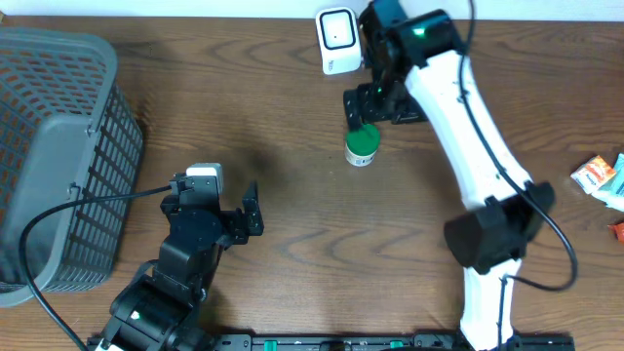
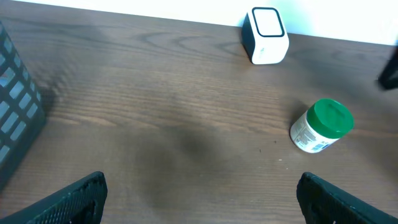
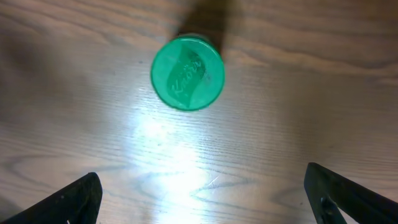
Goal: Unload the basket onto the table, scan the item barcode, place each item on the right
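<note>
The item is a small white bottle with a green lid [image 1: 362, 146], standing upright on the wooden table. In the right wrist view I look straight down on its lid [image 3: 187, 73]. My right gripper [image 1: 378, 105] hovers just behind the bottle, open and empty [image 3: 202, 193], the bottle lying beyond its fingertips. The white barcode scanner [image 1: 337, 41] stands at the table's far edge, close behind the right gripper. My left gripper [image 1: 242, 216] is open and empty at the near left. From its wrist view the bottle [image 2: 323, 124] and the scanner [image 2: 266, 36] are far ahead to the right.
A grey plastic basket [image 1: 58, 156] fills the left side, and its corner shows in the left wrist view [image 2: 15, 118]. Some packets [image 1: 600, 175] lie at the right edge. The right arm's white link runs diagonally across the right half.
</note>
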You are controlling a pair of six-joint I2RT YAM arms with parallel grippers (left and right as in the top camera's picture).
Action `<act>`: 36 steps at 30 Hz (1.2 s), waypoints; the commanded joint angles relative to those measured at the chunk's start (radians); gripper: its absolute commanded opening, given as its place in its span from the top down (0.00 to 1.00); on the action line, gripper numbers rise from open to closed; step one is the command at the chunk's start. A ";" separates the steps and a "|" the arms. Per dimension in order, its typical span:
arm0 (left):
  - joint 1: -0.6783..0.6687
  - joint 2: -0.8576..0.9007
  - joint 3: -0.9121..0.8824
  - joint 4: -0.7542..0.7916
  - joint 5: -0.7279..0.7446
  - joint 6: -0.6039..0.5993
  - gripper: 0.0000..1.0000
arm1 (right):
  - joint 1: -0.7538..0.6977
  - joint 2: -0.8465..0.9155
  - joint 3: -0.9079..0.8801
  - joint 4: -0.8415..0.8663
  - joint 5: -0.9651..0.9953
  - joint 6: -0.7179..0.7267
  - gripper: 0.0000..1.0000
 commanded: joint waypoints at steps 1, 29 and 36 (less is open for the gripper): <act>0.003 -0.001 0.002 0.003 -0.014 0.013 0.02 | -0.001 0.066 0.008 0.009 -0.023 -0.012 0.01; 0.003 -0.001 0.002 0.003 -0.014 0.013 0.02 | 0.019 0.351 0.006 0.121 -0.041 0.249 0.01; 0.003 -0.001 0.002 0.003 -0.014 0.013 0.02 | 0.023 0.351 -0.017 0.154 0.011 0.322 0.01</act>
